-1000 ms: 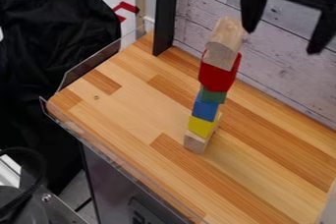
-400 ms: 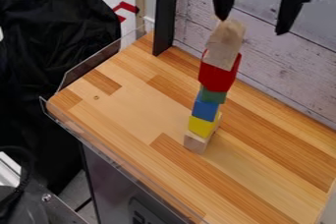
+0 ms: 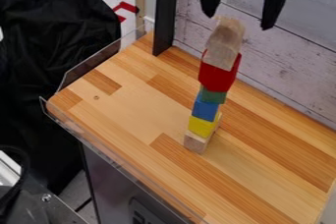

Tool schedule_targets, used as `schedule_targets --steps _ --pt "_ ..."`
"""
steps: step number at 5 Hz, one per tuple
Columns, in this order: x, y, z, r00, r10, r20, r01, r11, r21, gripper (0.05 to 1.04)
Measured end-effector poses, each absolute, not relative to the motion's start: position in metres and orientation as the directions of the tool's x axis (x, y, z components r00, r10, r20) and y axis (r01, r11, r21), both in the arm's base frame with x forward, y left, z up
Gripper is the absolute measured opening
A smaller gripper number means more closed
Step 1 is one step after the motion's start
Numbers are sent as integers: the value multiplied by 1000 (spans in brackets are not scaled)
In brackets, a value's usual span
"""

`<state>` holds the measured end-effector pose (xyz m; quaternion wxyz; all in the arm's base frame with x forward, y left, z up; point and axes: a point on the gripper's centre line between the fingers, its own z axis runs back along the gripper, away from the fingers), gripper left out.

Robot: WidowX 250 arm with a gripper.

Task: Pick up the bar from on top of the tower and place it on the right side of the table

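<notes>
At the top of the view hangs the black gripper [image 3: 238, 20], open, its two fingers spread above and to either side of the tower's top. Between and just below the fingertips lies the natural wood bar [image 3: 224, 41], resting on top of the tower and not held. Under it come a red block [image 3: 218, 74], a green block [image 3: 212, 95], a blue block [image 3: 205, 109], a yellow block [image 3: 201, 126] and a plain wood block [image 3: 195, 142] on the wooden table [image 3: 125, 112].
A whitewashed plank wall [image 3: 289, 66] runs behind the table. A black upright post [image 3: 164, 14] stands at the back left corner. Clear plastic guards [image 3: 92, 63] line the left and front edges. Right of the tower, the table surface extends toward the lower right.
The gripper has moved left, from the right of the bar to over it, with its fingers still apart. The tower has not moved.
</notes>
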<state>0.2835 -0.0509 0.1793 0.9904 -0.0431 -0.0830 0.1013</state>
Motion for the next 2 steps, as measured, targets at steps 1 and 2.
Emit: schedule_targets --steps 1,2 --pt "285 -49 173 969 208 131 -197 976 -96 999" --pt "287 -50 164 974 204 102 -194 975 -104 999"
